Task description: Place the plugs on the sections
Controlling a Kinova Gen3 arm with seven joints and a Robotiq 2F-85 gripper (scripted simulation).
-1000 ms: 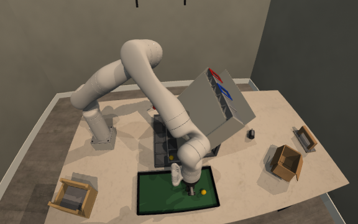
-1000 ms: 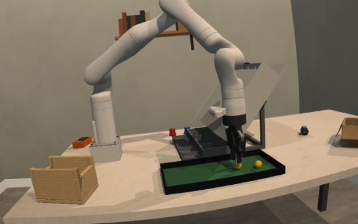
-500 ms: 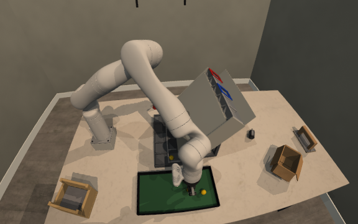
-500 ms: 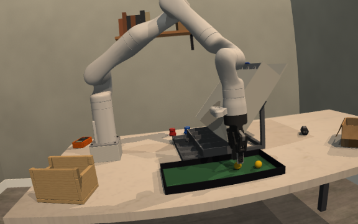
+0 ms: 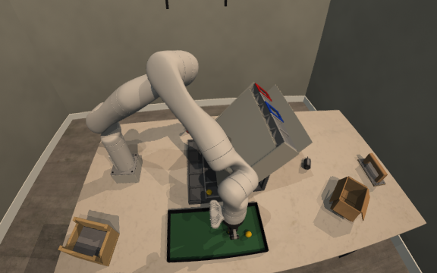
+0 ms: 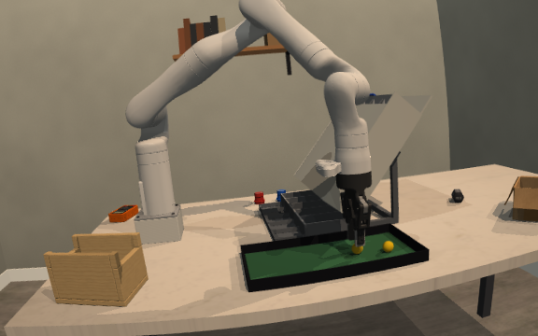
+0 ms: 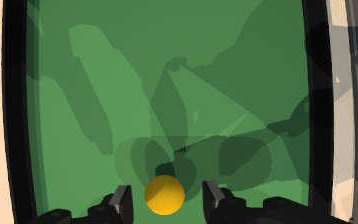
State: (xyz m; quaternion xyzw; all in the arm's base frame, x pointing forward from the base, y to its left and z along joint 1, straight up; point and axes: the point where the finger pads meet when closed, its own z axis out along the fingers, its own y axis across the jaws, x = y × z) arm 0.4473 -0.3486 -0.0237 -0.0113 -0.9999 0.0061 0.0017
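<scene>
My gripper (image 5: 234, 236) (image 6: 359, 243) (image 7: 167, 199) is part-open over the green tray (image 5: 168, 235) (image 6: 297, 278) (image 7: 15, 100). A yellow marble (image 6: 357, 250) (image 7: 164, 195) sits between the fingertips, with a gap on each side in the wrist view. A second marble (image 5: 248, 234) (image 6: 389, 246) lies just right of the gripper in the tray. A third marble (image 5: 209, 192) lies in a front section of the dark sectioned base. The red plug (image 6: 259, 198) and blue plug (image 6: 281, 195) stand behind the base. The red-banded funnel (image 5: 256, 85) and blue-banded funnel (image 5: 267, 103) top the slanted cover.
The slanted cover (image 5: 241, 133) rises behind the tray, with a dark upright post (image 6: 394, 191) beside it. A wooden crate (image 5: 112, 246) (image 6: 87, 277) stands front left. A cardboard box (image 5: 341, 206) (image 6: 532, 196) and a small black object (image 5: 307, 164) (image 6: 457, 195) are at the right.
</scene>
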